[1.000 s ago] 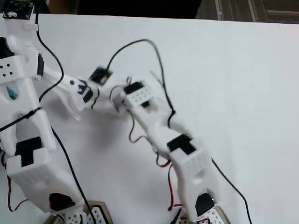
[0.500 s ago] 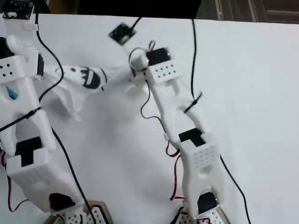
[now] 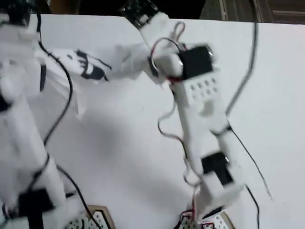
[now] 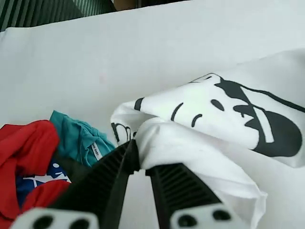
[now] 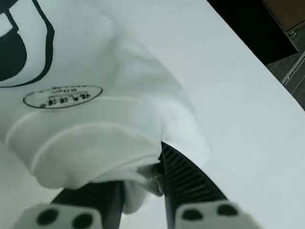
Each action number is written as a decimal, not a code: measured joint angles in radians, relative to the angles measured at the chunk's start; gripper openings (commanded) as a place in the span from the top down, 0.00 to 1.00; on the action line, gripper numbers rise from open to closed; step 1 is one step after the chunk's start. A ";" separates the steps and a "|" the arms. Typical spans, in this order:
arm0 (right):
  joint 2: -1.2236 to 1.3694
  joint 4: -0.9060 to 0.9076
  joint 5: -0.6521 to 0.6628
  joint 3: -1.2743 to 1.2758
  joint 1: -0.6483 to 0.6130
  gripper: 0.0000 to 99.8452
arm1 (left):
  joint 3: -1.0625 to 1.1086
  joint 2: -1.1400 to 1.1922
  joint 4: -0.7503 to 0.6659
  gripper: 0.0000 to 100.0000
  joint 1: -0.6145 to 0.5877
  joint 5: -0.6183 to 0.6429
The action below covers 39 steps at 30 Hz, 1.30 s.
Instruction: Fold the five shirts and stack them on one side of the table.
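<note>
Fingers (image 4: 176, 183) of your left gripper (image 4: 142, 160) and right gripper (image 5: 143, 174) both pinching the white shirt (image 4: 228, 114), oval stamp (image 5: 63, 97) print unreadable

White shirt (image 4: 228, 109), printed in black with a cartoon face and, elsewhere on the cloth, an oval stamp outline. Just beside that shirt, teal shirt (image 4: 76, 138) with a white label; farther from it, red shirt (image 4: 26, 148) with a blue patch and white marks. Black ribbed faces on left gripper (image 4: 141, 161) and right gripper (image 5: 143, 174). Under the white shirt, plain white table (image 3: 267, 71).
</note>
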 measured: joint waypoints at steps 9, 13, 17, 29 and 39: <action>-0.666 -0.005 0.000 0.809 -0.038 0.98 | 0.522 -0.364 0.000 0.98 0.006 -0.138; -0.841 -0.091 0.029 1.140 -0.037 0.98 | 0.729 -0.399 -0.060 0.98 0.006 -0.178; -0.872 -0.287 0.054 1.413 0.003 0.95 | 0.950 -0.387 -0.233 0.98 0.006 -0.180; -0.517 -0.852 0.057 1.548 0.164 0.64 | 1.068 0.100 -0.769 0.97 0.008 -0.158; -0.180 -0.595 0.054 1.172 0.196 0.64 | 0.611 0.617 -0.623 0.71 0.005 -0.038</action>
